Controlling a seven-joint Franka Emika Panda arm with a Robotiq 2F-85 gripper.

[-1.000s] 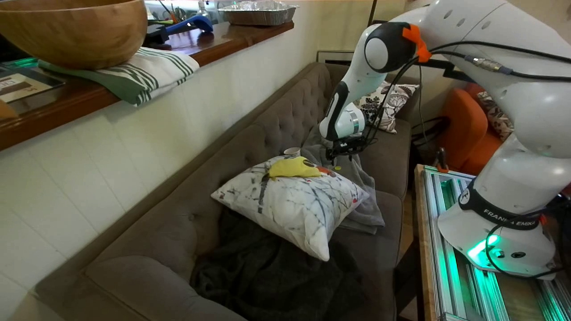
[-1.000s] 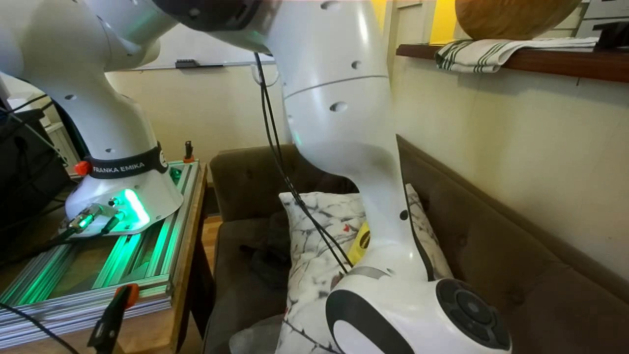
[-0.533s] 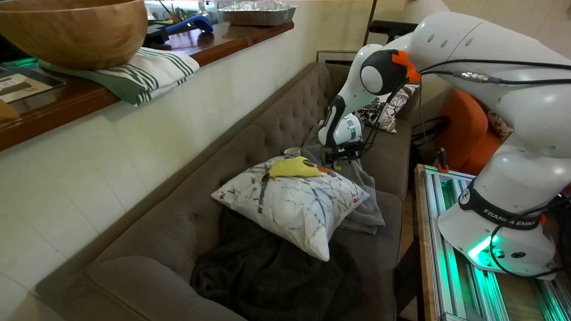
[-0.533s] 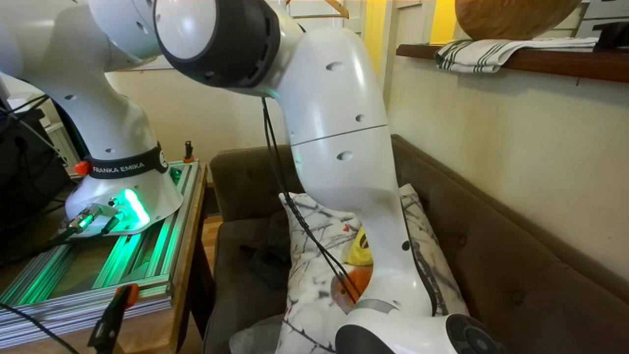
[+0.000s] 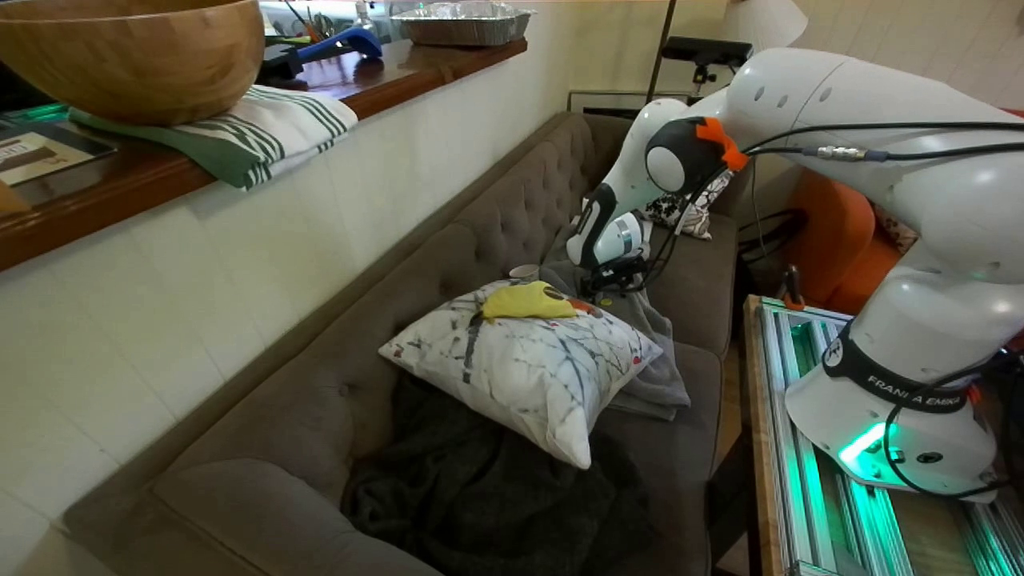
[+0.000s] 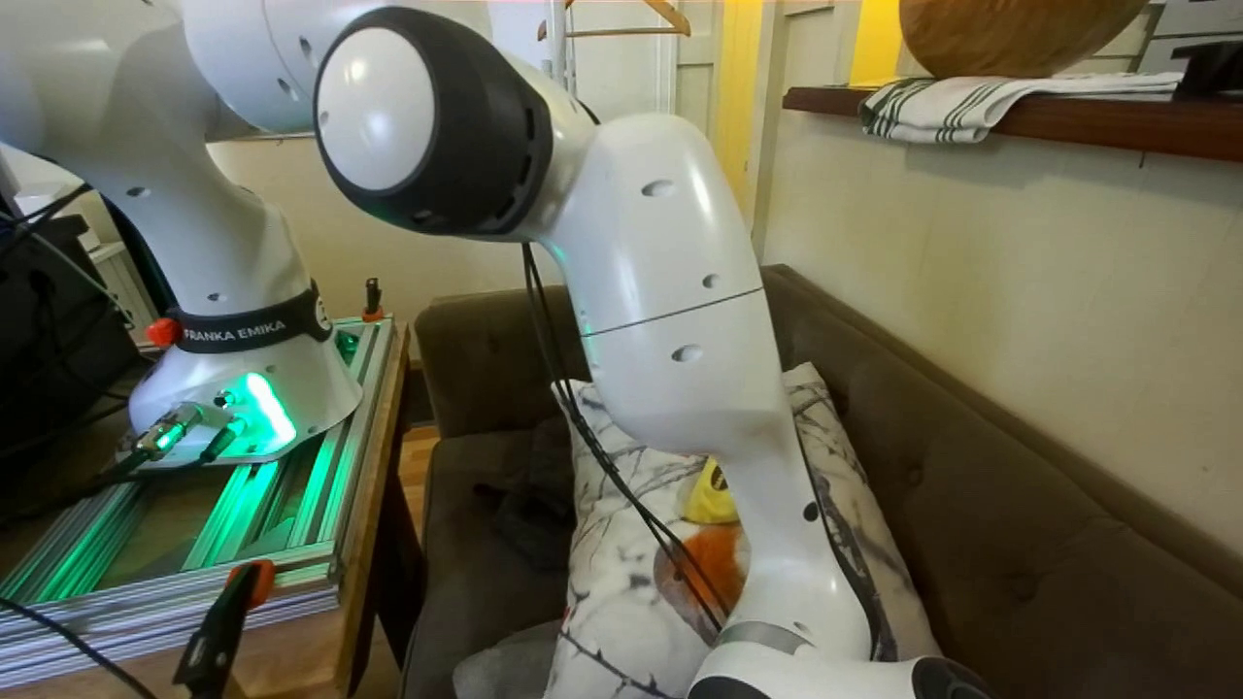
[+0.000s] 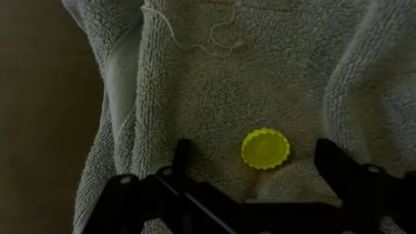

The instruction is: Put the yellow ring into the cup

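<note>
Yellow disc lies on grey towel, seemingly between parted jaws.

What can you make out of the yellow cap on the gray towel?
The yellow cap is round with a scalloped rim and a filled center, more like a bottle cap than an open ring. It may be plastic or painted metal; the dim wrist view can't settle it. It lies flat on the gray towel, its hollow side seemingly up. It shows between the open jaws of the gripper, with a gap either side, narrower at picture right; only the towel visibly touches it.
</note>
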